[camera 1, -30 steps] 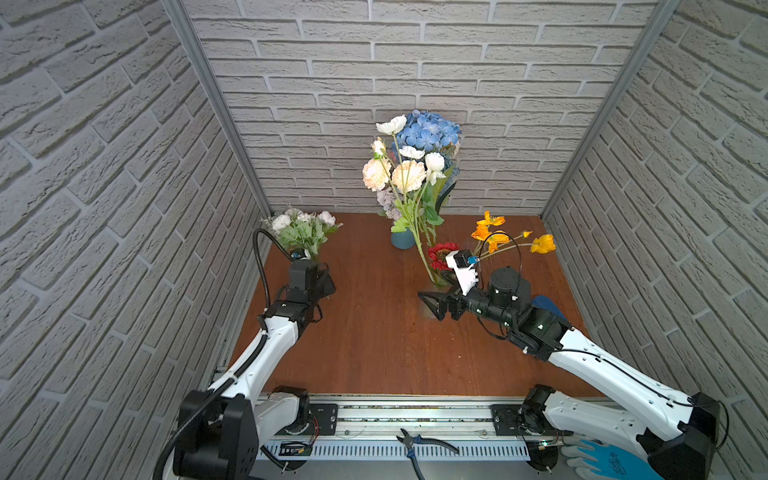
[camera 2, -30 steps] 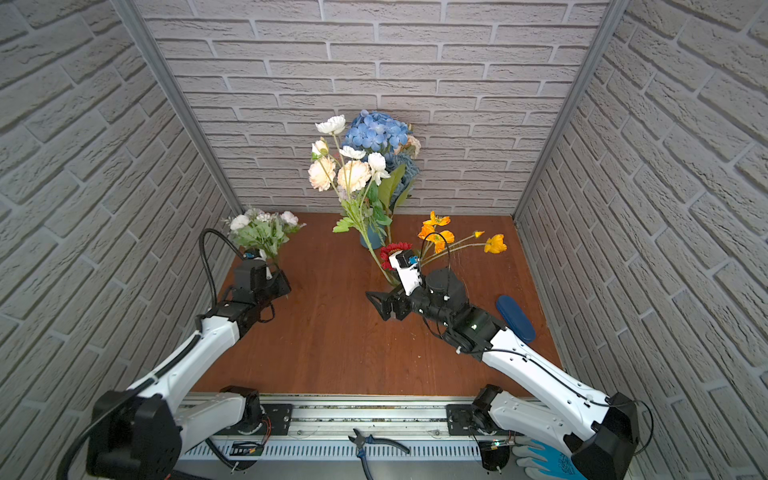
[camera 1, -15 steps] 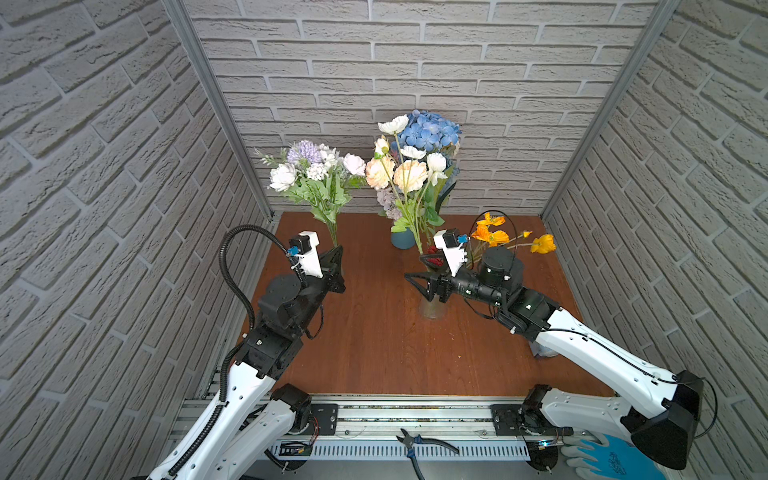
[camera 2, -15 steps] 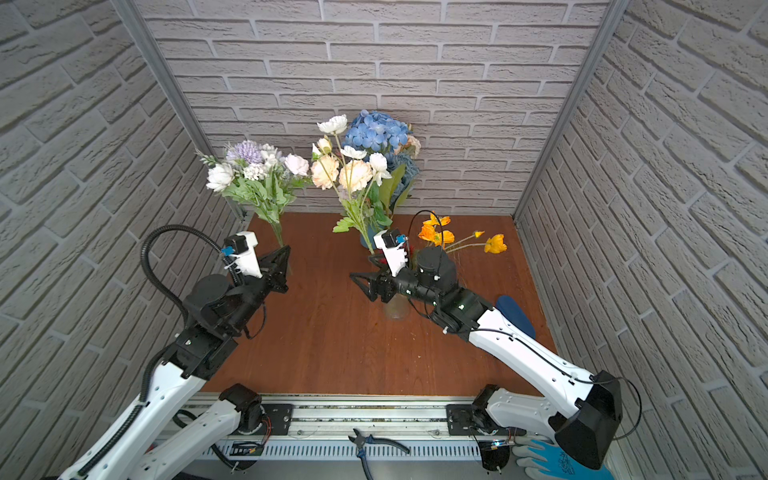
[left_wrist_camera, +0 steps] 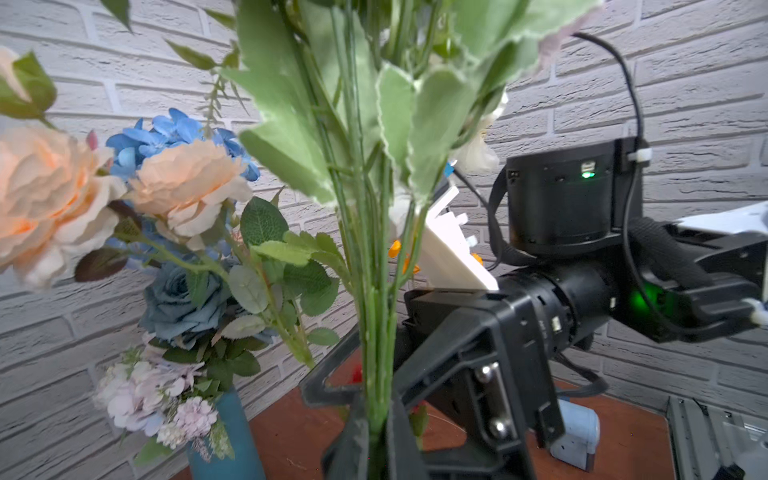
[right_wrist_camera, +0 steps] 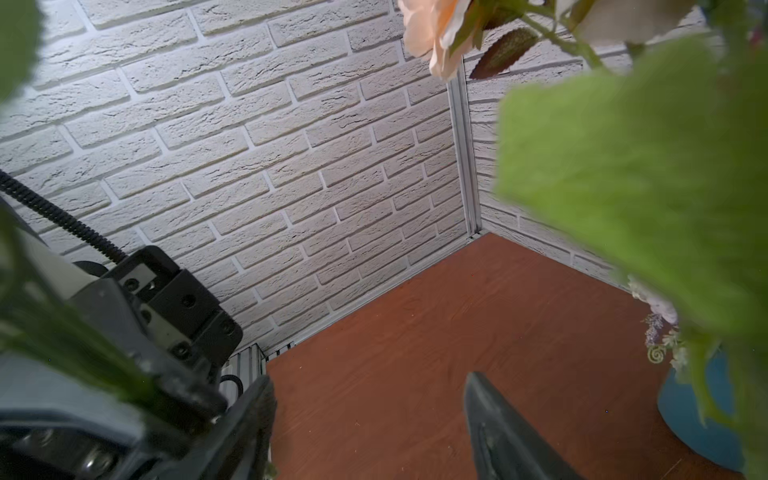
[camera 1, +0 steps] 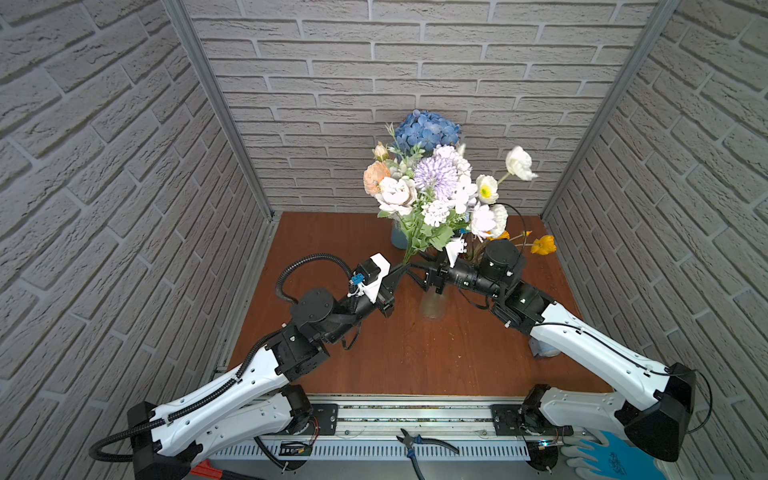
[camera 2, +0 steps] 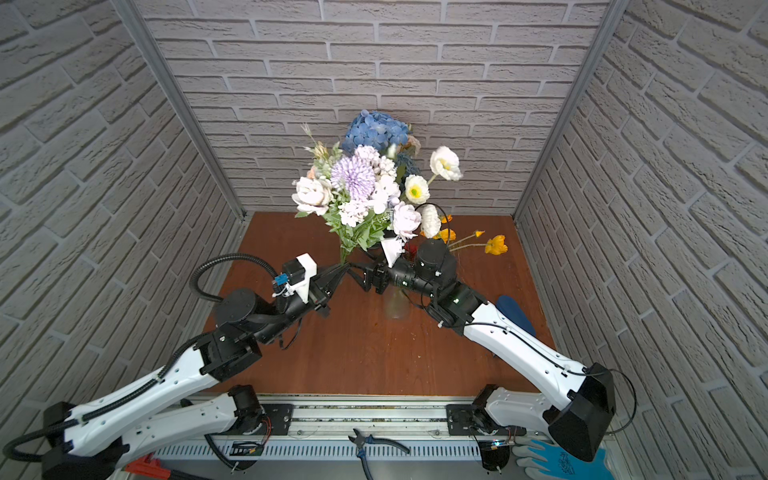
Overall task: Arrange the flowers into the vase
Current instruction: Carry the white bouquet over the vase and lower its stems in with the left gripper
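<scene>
The bunch [left_wrist_camera: 376,332] is clamped upright in the left end effector [camera 1: 404,269]; the right end effector [camera 1: 419,277], jaws spread, is poised just beside its stems, with the vase [camera 1: 432,305] below.

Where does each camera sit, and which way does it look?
Top views: high at the front, looking down and back at the table and bunch; both arms show, with the left gripper and right gripper close together at its stems.
Left wrist: on the left arm, looking along its shut fingers and the stems toward the right gripper and blue vase.
Right wrist: on the right arm, looking past its open fingers at the table and wall corner.
Shared: both wrist views show the blue vase.
</scene>
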### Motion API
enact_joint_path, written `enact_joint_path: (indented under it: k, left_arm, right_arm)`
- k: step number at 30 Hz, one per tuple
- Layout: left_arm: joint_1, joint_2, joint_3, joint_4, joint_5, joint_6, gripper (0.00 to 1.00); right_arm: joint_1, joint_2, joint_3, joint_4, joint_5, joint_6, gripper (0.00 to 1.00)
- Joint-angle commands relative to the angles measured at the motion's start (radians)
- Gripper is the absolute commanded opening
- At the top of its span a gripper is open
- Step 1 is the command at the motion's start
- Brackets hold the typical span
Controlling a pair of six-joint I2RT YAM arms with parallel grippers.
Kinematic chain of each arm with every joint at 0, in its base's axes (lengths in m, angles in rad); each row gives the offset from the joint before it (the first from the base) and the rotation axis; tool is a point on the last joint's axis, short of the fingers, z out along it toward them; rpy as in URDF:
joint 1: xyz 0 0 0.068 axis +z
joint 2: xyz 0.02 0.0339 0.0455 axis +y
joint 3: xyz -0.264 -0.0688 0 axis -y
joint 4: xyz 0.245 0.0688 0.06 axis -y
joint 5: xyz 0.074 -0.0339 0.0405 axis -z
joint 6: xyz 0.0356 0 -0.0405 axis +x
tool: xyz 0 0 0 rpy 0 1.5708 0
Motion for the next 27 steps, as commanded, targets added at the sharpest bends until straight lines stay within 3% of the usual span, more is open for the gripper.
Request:
enact_joint_path:
  k: [1,14,19,27]
  left_arm:
    - [-0.009,0.014,0.029,0.069,0.015,0.050,0.00]
    - [-0.008,-0.004,0.018,0.039,-0.029,0.025,0.00]
    - [-0.008,0.002,0.020,0.036,-0.018,0.017,0.00]
    - [-0.008,0.007,0.013,0.037,0.000,-0.002,0.00]
  right_arm:
    - [0.008,-0.033,0.022,0.113,-0.017,0.001,0.70]
    - [0.007,-0.183,-0.015,0.051,0.026,-0.051,0.68]
    - [0.009,-0.150,-0.007,0.139,-0.063,0.004,0.66]
    - [0.014,-0.066,0.025,0.177,-0.070,0.011,0.65]
